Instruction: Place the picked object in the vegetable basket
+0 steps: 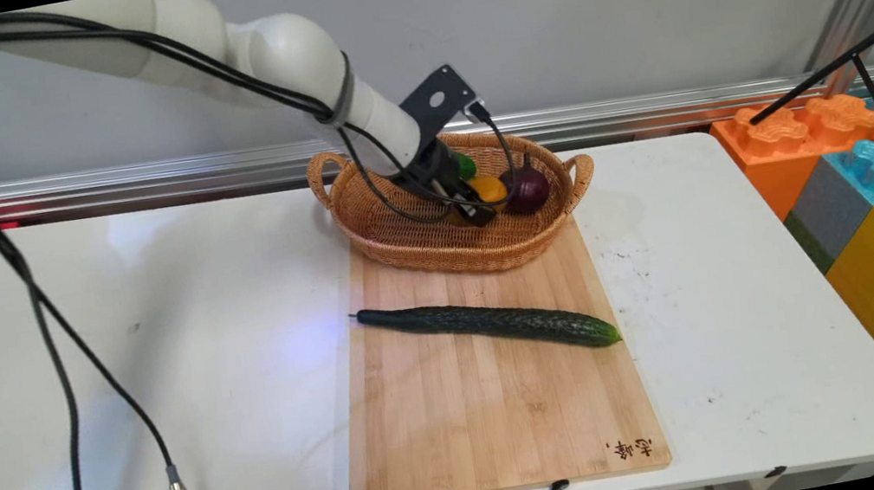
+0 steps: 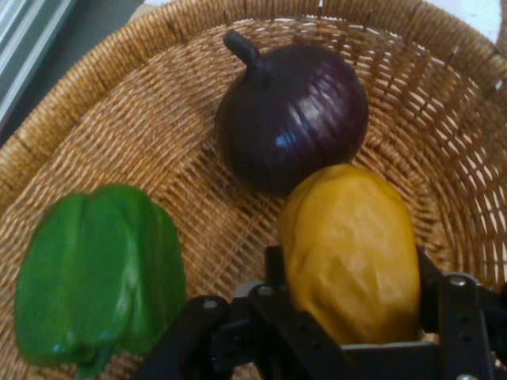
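Pincer (image 1: 475,206) lowered into the wicker basket (image 1: 401,237), closed about a yellow fruit (image 2: 352,249).

The yellow fruit is clamped between the two fingers (image 2: 455,305) inside the basket; a purple onion (image 2: 293,115) is seen touching it, and a green pepper (image 2: 99,277) lies apart from both. The basket is set on the far end of the cutting board (image 1: 500,419); a cucumber (image 1: 489,324) is laid across the board nearer its middle, on the white surface (image 1: 158,368).

Overhead table view; close-up inside basket (image 2: 95,119)
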`<move>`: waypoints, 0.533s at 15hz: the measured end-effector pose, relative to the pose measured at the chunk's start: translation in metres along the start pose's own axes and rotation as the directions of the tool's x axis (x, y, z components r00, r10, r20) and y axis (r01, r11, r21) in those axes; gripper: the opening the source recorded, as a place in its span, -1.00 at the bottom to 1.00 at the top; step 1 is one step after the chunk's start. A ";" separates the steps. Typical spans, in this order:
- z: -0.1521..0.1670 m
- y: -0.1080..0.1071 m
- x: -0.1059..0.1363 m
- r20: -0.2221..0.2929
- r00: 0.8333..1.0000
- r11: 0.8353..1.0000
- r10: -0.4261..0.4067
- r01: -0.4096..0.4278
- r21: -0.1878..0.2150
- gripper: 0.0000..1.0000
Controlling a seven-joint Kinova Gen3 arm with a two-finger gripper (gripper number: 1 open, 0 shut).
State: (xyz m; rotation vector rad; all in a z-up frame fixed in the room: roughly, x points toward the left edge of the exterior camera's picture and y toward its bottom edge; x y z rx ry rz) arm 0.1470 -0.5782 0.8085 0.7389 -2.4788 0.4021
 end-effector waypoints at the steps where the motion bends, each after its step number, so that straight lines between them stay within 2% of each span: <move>1: 0.006 -0.002 0.002 -0.003 1.000 1.000 -0.008 0.008 -0.007 -1.00; 4: 0.017 -0.005 0.010 -0.010 1.000 0.999 -0.023 0.023 -0.022 -1.00; 5: 0.017 -0.005 0.012 -0.012 1.000 0.999 -0.026 0.025 -0.026 1.00; 8: 0.014 0.002 0.023 -0.015 0.999 0.999 -0.028 0.028 -0.038 1.00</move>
